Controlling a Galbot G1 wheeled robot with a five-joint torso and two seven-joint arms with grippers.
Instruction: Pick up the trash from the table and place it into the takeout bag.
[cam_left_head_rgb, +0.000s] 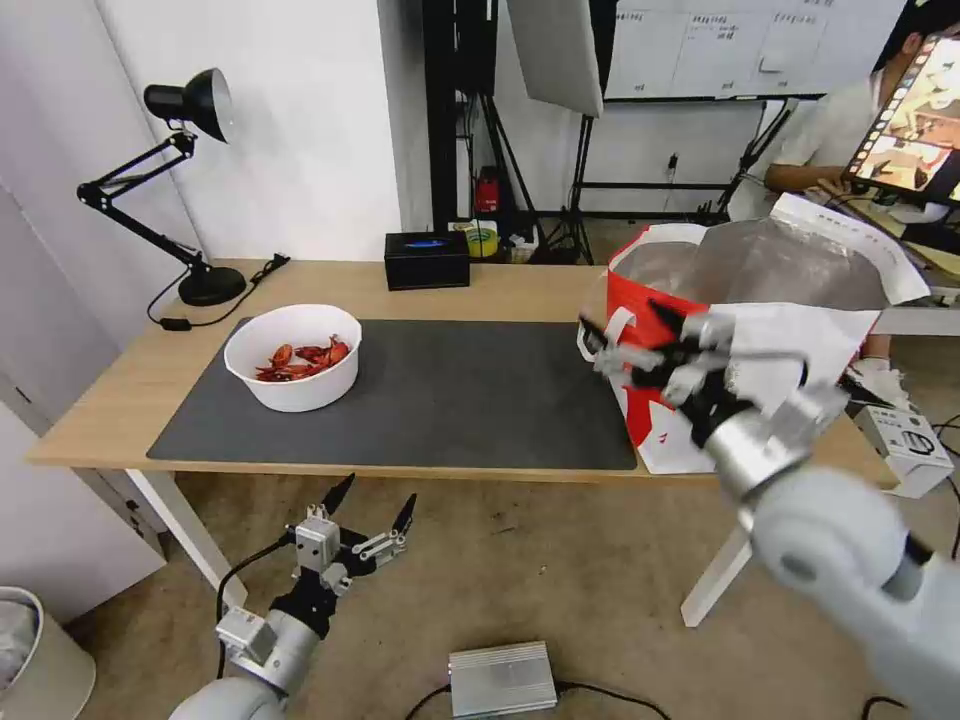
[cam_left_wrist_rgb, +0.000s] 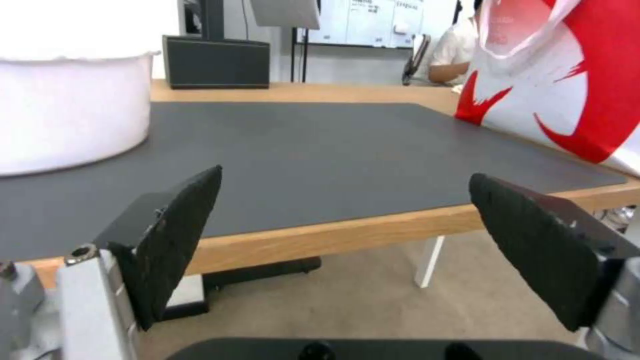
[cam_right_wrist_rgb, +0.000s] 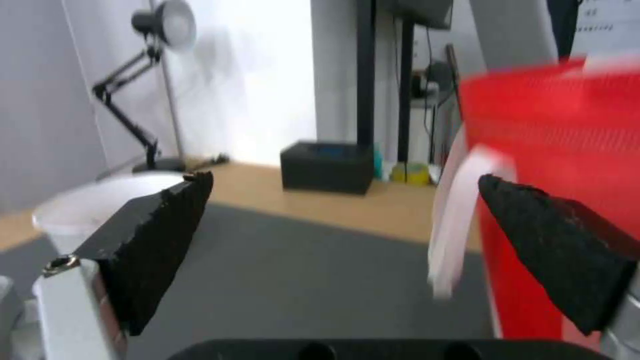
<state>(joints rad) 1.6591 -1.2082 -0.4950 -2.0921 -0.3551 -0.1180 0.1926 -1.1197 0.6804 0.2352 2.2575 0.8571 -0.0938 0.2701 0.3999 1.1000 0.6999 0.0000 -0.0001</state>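
The table (cam_left_head_rgb: 130, 400) is a long light-wood top carrying a dark grey mat (cam_left_head_rgb: 450, 400). At its right end stands the takeout bag (cam_left_head_rgb: 780, 300), red and white, mouth open and silver lining showing. On the mat's left part sits the white bowl (cam_left_head_rgb: 293, 357) with red crayfish shells inside, well apart from the bag. A black desk lamp (cam_left_head_rgb: 170, 180) stands at the far left corner, and a black box (cam_left_head_rgb: 427, 260) sits at the far edge.

The right gripper (cam_left_head_rgb: 635, 335) hangs over the mat just beside the bag's near side, its fingers (cam_right_wrist_rgb: 167, 235) spread wide and holding nothing; a white loop handle (cam_right_wrist_rgb: 460, 220) lies close to one fingertip. The left gripper (cam_left_head_rgb: 372, 505) rests low before the table's front edge, likewise wide open and empty.
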